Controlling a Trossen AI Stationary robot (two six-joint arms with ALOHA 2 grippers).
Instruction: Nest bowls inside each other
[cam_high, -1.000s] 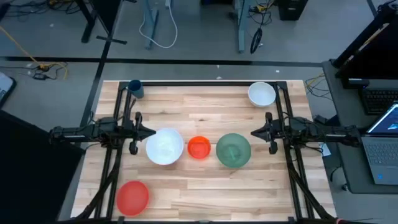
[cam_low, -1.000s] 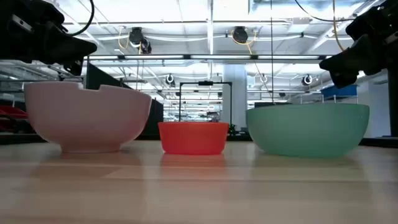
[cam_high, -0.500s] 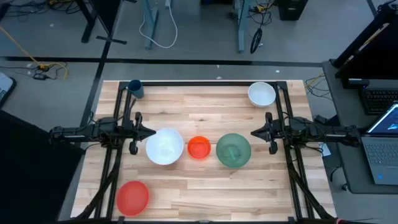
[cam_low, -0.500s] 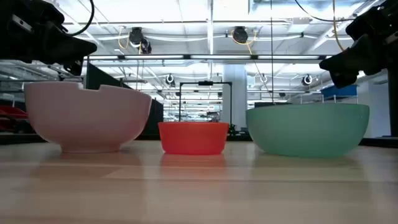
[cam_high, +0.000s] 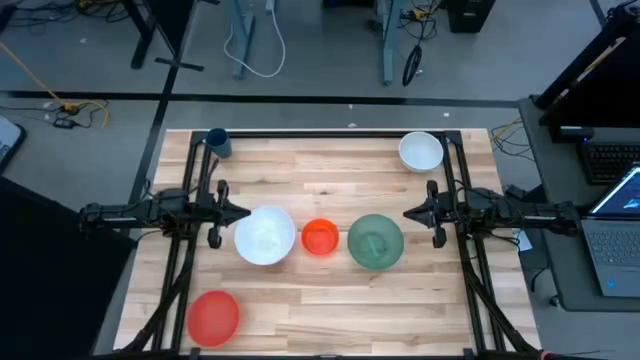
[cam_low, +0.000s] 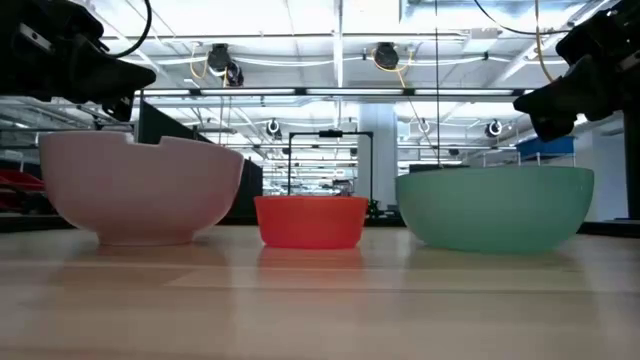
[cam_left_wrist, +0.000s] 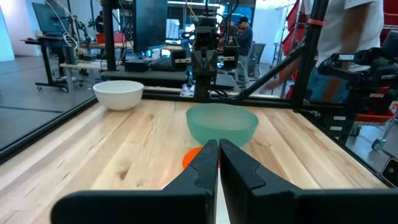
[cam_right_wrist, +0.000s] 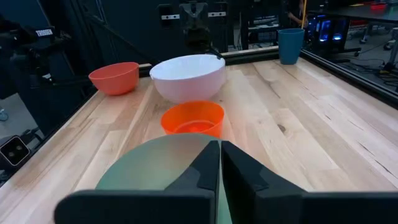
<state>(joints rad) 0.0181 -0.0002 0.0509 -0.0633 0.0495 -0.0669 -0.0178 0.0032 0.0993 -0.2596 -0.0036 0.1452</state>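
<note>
Three bowls stand in a row across the table's middle: a large white bowl (cam_high: 265, 235), a small orange-red bowl (cam_high: 320, 237) and a green bowl (cam_high: 375, 241). A red bowl (cam_high: 213, 317) sits near the front left corner, and a smaller white bowl (cam_high: 421, 151) sits at the far right. My left gripper (cam_high: 246, 212) is shut, level, just left of the large white bowl and above table height. My right gripper (cam_high: 407, 213) is shut, just right of the green bowl. Both touch nothing.
A small dark blue cup (cam_high: 218, 142) stands at the far left corner. A black frame rail (cam_high: 330, 135) runs along the table's far edge and down both sides. A laptop (cam_high: 615, 235) sits off the table's right edge. Bare wood lies along the front middle.
</note>
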